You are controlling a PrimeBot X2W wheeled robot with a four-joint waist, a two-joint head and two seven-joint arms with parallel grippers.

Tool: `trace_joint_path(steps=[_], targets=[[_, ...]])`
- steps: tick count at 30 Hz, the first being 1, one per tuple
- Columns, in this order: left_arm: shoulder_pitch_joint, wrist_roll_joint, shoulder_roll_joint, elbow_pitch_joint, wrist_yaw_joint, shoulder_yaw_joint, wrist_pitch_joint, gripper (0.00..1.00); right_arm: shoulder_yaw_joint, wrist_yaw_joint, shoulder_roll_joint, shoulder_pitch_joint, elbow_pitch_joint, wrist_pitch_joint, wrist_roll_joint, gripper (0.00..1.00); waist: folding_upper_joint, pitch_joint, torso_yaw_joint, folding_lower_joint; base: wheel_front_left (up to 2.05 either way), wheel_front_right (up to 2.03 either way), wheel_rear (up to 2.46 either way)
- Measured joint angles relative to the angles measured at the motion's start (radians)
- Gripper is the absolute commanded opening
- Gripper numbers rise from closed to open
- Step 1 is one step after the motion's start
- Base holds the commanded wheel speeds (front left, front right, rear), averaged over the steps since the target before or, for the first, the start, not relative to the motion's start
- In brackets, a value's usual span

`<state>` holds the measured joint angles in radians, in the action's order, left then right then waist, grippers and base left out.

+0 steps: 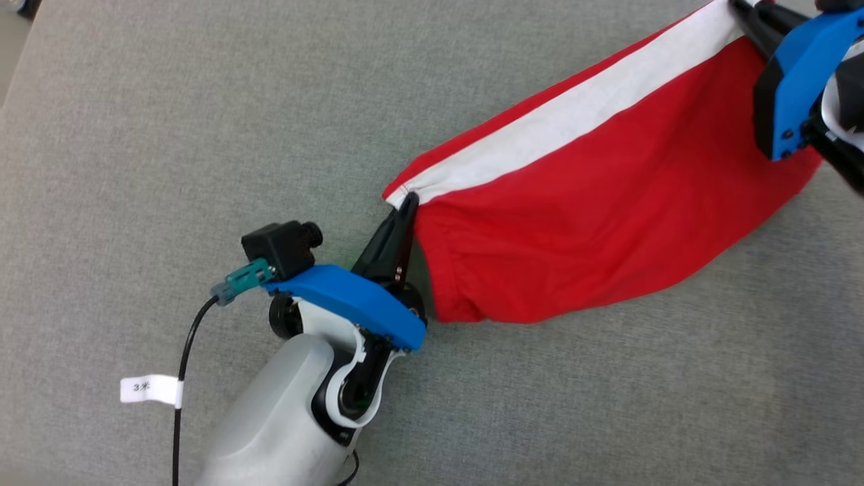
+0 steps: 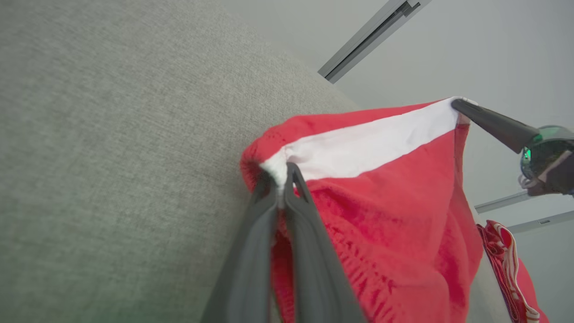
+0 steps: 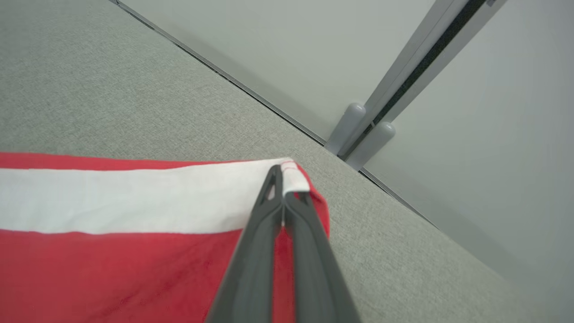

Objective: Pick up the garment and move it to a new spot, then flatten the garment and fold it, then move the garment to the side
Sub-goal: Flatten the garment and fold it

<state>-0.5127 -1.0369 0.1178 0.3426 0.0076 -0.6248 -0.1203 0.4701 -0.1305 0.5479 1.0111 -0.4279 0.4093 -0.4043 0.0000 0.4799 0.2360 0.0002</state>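
Head view, nearest first: a pale forearm (image 1: pixel 270 418) with a cable (image 1: pixel 182 364) and a white tag (image 1: pixel 148 389) leads up to the left gripper (image 1: pixel 407 200). Its fingers are pinched together on the near corner of the garment (image 1: pixel 594 223), right where the white band ends. The garment, red with that band along its top edge, hangs stretched between the two arms over the grey surface (image 1: pixel 135 169). Its lower fold sags, and I cannot tell whether it touches. At the far upper corner the right gripper (image 1: pixel 739 8) is clamped on the band's other end. The left wrist view adds a striped cloth (image 2: pixel 506 264), red and white, beyond the garment, and a rail (image 2: pixel 372 36) on the wall. The right wrist view gives the closed fingers biting the band's hem, with a grey post (image 3: pixel 367 134) at the surface's far edge.
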Motion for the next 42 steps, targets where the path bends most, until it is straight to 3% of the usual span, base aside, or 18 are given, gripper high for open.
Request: trace_joint_path(steps=[7,8,9,10,11,12,20,27,31,35,42], targets=[[-0.053,0.004,-0.029,0.058,-0.026,-0.005,-0.033,0.0,0.013,0.0,-0.016,0.055,-0.134,-0.028,0.001,0.0,0.0,0.037,0.021,0.0,0.0,0.0,0.0],[-0.06,0.005,-0.032,0.067,-0.029,-0.007,-0.041,0.0,0.016,0.0,-0.019,0.058,-0.154,-0.031,0.001,0.24,0.0,0.039,0.022,0.0,0.0,0.0,0.0],[-0.067,0.011,-0.033,0.073,-0.037,-0.012,-0.042,0.27,0.022,0.0,-0.022,0.06,-0.174,-0.03,0.0,0.86,0.0,0.042,0.022,-0.0001,0.0,0.0,0.0],[-0.073,0.017,-0.034,0.079,-0.045,-0.018,-0.045,0.49,0.024,0.0,-0.026,0.062,-0.186,-0.032,-0.004,1.0,0.0,0.044,0.021,-0.0001,0.0,0.0,0.0],[-0.08,0.017,-0.034,0.086,-0.05,-0.023,-0.046,0.84,0.022,0.0,-0.031,0.063,-0.202,-0.039,-0.009,1.0,0.0,0.044,0.02,-0.0001,0.0,0.0,0.0],[-0.085,0.017,-0.033,0.093,-0.055,-0.026,-0.046,1.0,0.022,0.0,-0.037,0.064,-0.213,-0.043,-0.016,1.0,0.0,0.044,0.018,-0.0001,0.0,0.0,0.0],[-0.062,0.018,-0.028,0.125,-0.07,-0.034,-0.071,1.0,0.059,0.0,-0.063,0.042,-0.244,-0.04,-0.132,1.0,0.0,-0.002,0.006,-0.0001,0.0,0.0,0.0],[0.035,0.076,0.037,0.11,-0.069,0.033,-0.136,1.0,0.026,0.0,-0.048,-0.055,-0.251,-0.01,-0.212,1.0,0.0,-0.098,-0.002,-0.0003,0.0,0.0,0.0],[0.06,0.194,0.058,0.059,-0.059,0.119,-0.14,1.0,-0.012,0.0,-0.049,-0.096,-0.262,-0.015,-0.23,1.0,0.0,-0.132,-0.003,-0.0005,0.0,0.0,0.0],[0.082,0.412,0.076,-0.006,-0.04,0.183,-0.141,1.0,-0.086,0.0,-0.07,-0.097,-0.319,-0.023,-0.206,1.0,0.0,-0.123,0.005,-0.0005,0.0,0.0,0.0],[0.116,0.562,0.006,-0.075,-0.071,0.286,-0.141,1.0,-0.193,0.0,-0.102,-0.061,-0.45,-0.055,-0.099,1.0,0.0,-0.08,0.048,-0.0003,0.0,0.0,0.0]])
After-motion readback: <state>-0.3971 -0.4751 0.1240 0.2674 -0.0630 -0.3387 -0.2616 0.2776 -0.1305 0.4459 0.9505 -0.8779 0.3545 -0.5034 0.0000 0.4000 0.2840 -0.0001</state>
